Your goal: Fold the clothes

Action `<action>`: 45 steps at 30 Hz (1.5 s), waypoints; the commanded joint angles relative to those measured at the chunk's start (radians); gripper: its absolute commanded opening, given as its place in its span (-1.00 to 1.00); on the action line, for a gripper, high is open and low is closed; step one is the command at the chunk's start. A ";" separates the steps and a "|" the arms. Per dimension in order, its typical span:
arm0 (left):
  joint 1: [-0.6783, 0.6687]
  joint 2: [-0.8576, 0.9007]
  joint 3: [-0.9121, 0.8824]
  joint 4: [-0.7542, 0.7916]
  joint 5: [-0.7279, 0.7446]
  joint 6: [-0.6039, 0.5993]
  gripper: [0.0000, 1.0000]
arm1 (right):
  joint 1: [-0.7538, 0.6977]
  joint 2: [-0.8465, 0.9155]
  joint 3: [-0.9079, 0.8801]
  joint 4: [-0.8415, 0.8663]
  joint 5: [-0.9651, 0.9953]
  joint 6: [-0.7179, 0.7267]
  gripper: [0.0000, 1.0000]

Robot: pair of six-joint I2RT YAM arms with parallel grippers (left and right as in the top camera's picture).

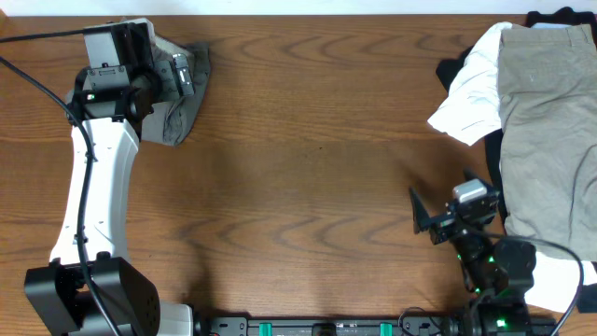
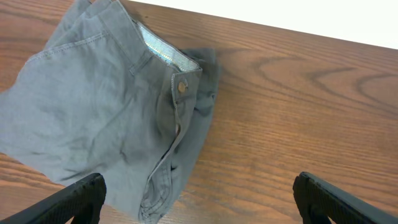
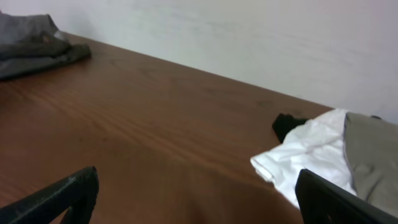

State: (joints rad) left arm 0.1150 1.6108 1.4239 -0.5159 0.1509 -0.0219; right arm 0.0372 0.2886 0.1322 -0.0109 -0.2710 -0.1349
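The mid-grey cotton shorts with a buttoned waistband [image 2: 106, 112] lie in a rumpled, partly doubled heap at the far left corner of the brown wooden bench [image 1: 308, 140]. They sit just below and ahead of our left tool [image 2: 199, 202], whose jaws stand wide apart and hold nothing. Our right tool [image 3: 199, 199] is just as wide and empty, well above bare wood near the pile on the right: khaki-beige trousers [image 1: 546, 121] over a crumpled white piece [image 1: 471, 89] and a black piece [image 1: 450, 67]. We judge all of it light, limp and quick to bunch (nothing here looks fragile). On the shorts we would pinch the stiffer waistband near the small button [image 2: 181, 87], or a hem corner, since the thin middle would likely just lift into a wrinkle.
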 commanded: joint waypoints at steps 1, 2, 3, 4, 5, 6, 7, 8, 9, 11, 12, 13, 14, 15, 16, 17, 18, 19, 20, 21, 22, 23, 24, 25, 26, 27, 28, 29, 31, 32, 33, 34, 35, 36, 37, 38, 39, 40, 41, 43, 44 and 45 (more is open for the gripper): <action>0.002 0.005 0.003 0.000 0.002 0.003 0.96 | -0.020 -0.076 -0.068 0.008 -0.006 0.006 0.98; 0.002 0.005 0.003 0.000 0.002 0.003 0.96 | -0.021 -0.096 -0.083 0.006 -0.002 0.006 0.98; 0.002 0.005 0.003 0.000 0.002 0.003 0.96 | -0.021 -0.120 -0.097 0.003 0.006 0.006 0.98; 0.002 0.005 0.003 0.000 0.002 0.003 0.96 | -0.021 -0.143 -0.109 -0.004 0.010 0.006 0.98; 0.002 0.005 0.003 0.000 0.002 0.003 0.96 | -0.021 -0.164 -0.119 -0.017 0.010 0.006 0.98; 0.002 0.005 0.003 0.000 0.002 0.003 0.96 | -0.021 -0.187 -0.128 -0.035 0.009 0.006 0.99; 0.002 0.005 0.003 0.000 0.002 0.003 0.96 | -0.021 -0.205 -0.127 -0.042 0.009 0.007 0.98; 0.002 0.005 0.003 0.000 0.002 0.003 0.96 | -0.021 -0.225 -0.126 -0.034 0.009 0.007 0.99; 0.002 0.005 0.003 0.000 0.002 0.003 0.96 | -0.021 -0.250 -0.127 -0.038 0.009 0.006 0.98; 0.002 0.005 0.003 0.000 0.002 0.003 0.96 | -0.021 -0.286 -0.127 -0.031 0.009 0.006 0.98; 0.002 0.005 0.003 0.000 0.002 0.003 0.96 | -0.020 -0.279 -0.127 -0.024 0.009 0.006 0.98; 0.002 0.005 0.003 0.000 0.002 0.003 0.96 | -0.020 -0.279 -0.127 -0.036 0.009 0.006 0.99; 0.002 0.005 0.003 0.000 0.002 0.003 0.96 | -0.020 -0.278 -0.127 -0.040 0.010 0.006 0.98; 0.002 0.005 0.003 0.000 0.002 0.003 0.96 | -0.020 -0.277 -0.127 -0.039 0.009 0.006 0.98; 0.002 0.005 0.003 0.000 0.002 0.003 0.96 | -0.020 -0.277 -0.127 -0.039 0.009 0.006 0.99; 0.002 0.005 0.003 0.000 0.002 0.003 0.96 | -0.020 -0.276 -0.127 -0.039 0.009 0.006 0.98; 0.002 0.005 0.003 0.000 0.002 0.003 0.96 | -0.020 -0.276 -0.127 -0.039 0.009 0.006 0.98; 0.002 0.005 0.003 0.000 0.002 0.003 0.96 | -0.020 -0.276 -0.127 -0.039 0.009 0.006 0.99; 0.002 0.005 0.003 0.000 0.002 0.003 0.96 | -0.020 -0.276 -0.127 -0.039 0.009 0.006 0.99; 0.002 0.005 0.003 0.000 0.002 0.003 0.96 | -0.020 -0.276 -0.127 -0.039 0.009 0.006 0.99; 0.002 0.005 0.003 0.000 0.002 0.003 0.96 | -0.020 -0.276 -0.127 -0.039 0.009 0.006 0.98; 0.002 0.005 0.003 0.000 0.002 0.003 0.96 | -0.020 -0.276 -0.127 -0.039 0.009 0.006 0.99; 0.002 0.005 0.003 0.000 0.002 0.003 0.96 | -0.020 -0.276 -0.127 -0.039 0.009 0.006 0.98; 0.002 0.005 0.003 0.000 0.002 0.003 0.96 | -0.020 -0.276 -0.127 -0.039 0.009 0.006 0.98; 0.002 0.005 0.003 0.000 0.002 0.003 0.96 | -0.020 -0.276 -0.127 -0.039 0.009 0.006 0.99; 0.002 0.005 0.003 0.000 0.002 0.003 0.96 | -0.020 -0.276 -0.127 -0.039 0.009 0.006 0.99; 0.002 0.005 0.003 0.000 0.002 0.003 0.96 | -0.020 -0.276 -0.127 -0.039 0.009 0.006 0.98; 0.002 0.005 0.003 0.000 0.002 0.003 0.96 | -0.020 -0.276 -0.127 -0.039 0.009 0.006 0.98; 0.002 0.005 0.003 0.000 0.002 0.003 0.96 | -0.020 -0.276 -0.127 -0.039 0.009 0.006 0.99; 0.002 0.005 0.003 0.000 0.002 0.003 0.96 | -0.020 -0.276 -0.127 -0.039 0.009 0.006 0.98; 0.002 0.005 0.003 0.000 0.002 0.003 0.96 | -0.020 -0.276 -0.127 -0.039 0.009 0.006 0.99; 0.002 0.005 0.003 0.000 0.002 0.003 0.96 | -0.020 -0.276 -0.127 -0.039 0.009 0.006 0.98; 0.002 0.004 0.002 -0.001 0.002 0.003 0.96 | -0.020 -0.276 -0.127 -0.039 0.009 0.006 0.98; 0.002 0.000 0.002 0.000 0.002 0.003 0.96 | -0.020 -0.276 -0.127 -0.039 0.009 0.006 0.98; 0.002 -0.006 0.002 0.000 0.002 0.003 0.96 | -0.020 -0.275 -0.127 -0.039 0.009 0.006 0.98; 0.002 -0.012 0.002 0.000 0.002 0.003 0.96 | -0.020 -0.276 -0.127 -0.039 0.009 0.006 0.99; 0.002 -0.023 0.002 0.000 0.002 0.003 0.96 | -0.020 -0.275 -0.127 -0.039 0.009 0.006 0.99; -0.001 -0.034 0.001 -0.002 0.002 0.003 0.96 | -0.020 -0.275 -0.127 -0.039 0.009 0.006 0.99; -0.005 -0.051 0.001 -0.004 0.002 0.003 0.96 | -0.020 -0.275 -0.127 -0.039 0.009 0.006 0.99; -0.016 -0.095 0.000 -0.012 -0.001 0.003 0.96 | -0.020 -0.275 -0.127 -0.039 0.009 0.006 0.99; -0.024 -0.123 0.000 -0.029 -0.008 0.003 0.96 | -0.020 -0.275 -0.127 -0.039 0.009 0.006 0.98; -0.031 -0.149 0.000 -0.057 -0.009 0.003 0.96 | -0.020 -0.275 -0.127 -0.039 0.009 0.006 0.99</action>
State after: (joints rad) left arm 0.1032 1.5593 1.4231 -0.5457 0.1505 -0.0223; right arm 0.0242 0.0174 0.0078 -0.0452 -0.2687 -0.1349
